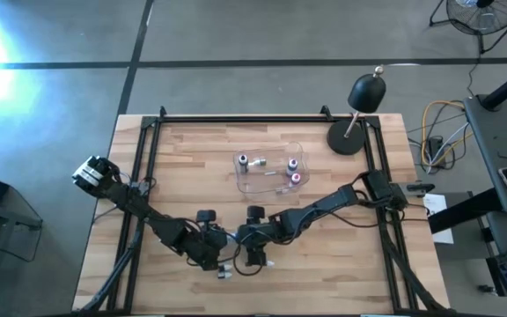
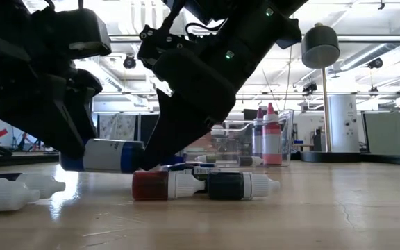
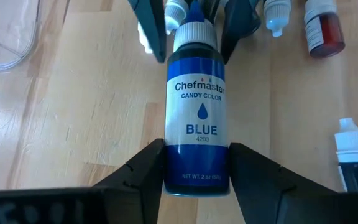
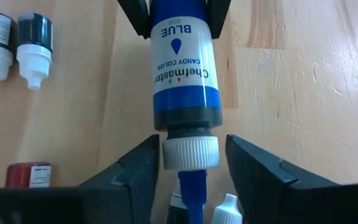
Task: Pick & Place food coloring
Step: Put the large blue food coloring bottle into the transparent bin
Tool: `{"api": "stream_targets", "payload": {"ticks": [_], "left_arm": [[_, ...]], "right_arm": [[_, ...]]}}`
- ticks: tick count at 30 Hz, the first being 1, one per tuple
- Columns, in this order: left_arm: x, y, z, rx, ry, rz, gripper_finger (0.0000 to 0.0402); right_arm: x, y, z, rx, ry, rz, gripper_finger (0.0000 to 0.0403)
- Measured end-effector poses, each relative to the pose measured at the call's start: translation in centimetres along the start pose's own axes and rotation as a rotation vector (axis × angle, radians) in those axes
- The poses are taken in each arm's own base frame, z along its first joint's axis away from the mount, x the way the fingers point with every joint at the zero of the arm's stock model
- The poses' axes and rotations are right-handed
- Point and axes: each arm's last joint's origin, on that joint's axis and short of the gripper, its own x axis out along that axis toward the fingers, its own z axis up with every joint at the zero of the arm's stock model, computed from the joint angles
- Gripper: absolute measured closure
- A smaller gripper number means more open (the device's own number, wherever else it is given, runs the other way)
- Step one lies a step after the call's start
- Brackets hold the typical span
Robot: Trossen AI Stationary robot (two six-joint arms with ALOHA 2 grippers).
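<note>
Two robot hands meet over one blue food coloring bottle near the front of the wooden surface [image 1: 324, 264].

The left hand [image 3: 194, 163] is clamped on the base of the blue bottle [image 3: 196, 118]. The right hand [image 4: 189, 163] has its fingers apart either side of the white cap [image 4: 189, 152], apparently mid-handover. Next, it seems, the right hand must close before the left releases. Other bottles [image 2: 203, 185] lie just beside them.

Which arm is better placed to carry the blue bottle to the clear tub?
Probably the right. The left claw is shut on the blue bottle's body, while the right claw is closing around its cap. The clear tub lies farther back.
</note>
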Motion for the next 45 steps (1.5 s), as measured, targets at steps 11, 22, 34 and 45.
{"api": "stream_targets", "payload": {"ticks": [11,22,34,45], "left_arm": [[0.0,0.2,-0.2,0.009,0.018,0.012,0.0257],[-2.2,1.2,0.5,-0.082,-0.024,0.042,0.0257],[-4.4,3.6,2.6,-0.149,-0.107,0.154,0.0231],[-7.5,4.8,5.2,-0.105,-0.105,0.274,0.0193]], "right_arm": [[-0.1,-0.4,0.2,-0.030,0.016,-0.006,0.0300],[-3.0,-1.7,2.5,-0.013,-0.004,-0.022,0.0294],[-8.2,-4.8,4.4,0.133,0.004,-0.062,0.0295],[-14.6,-8.4,4.3,0.260,0.075,-0.275,0.0296]]}}
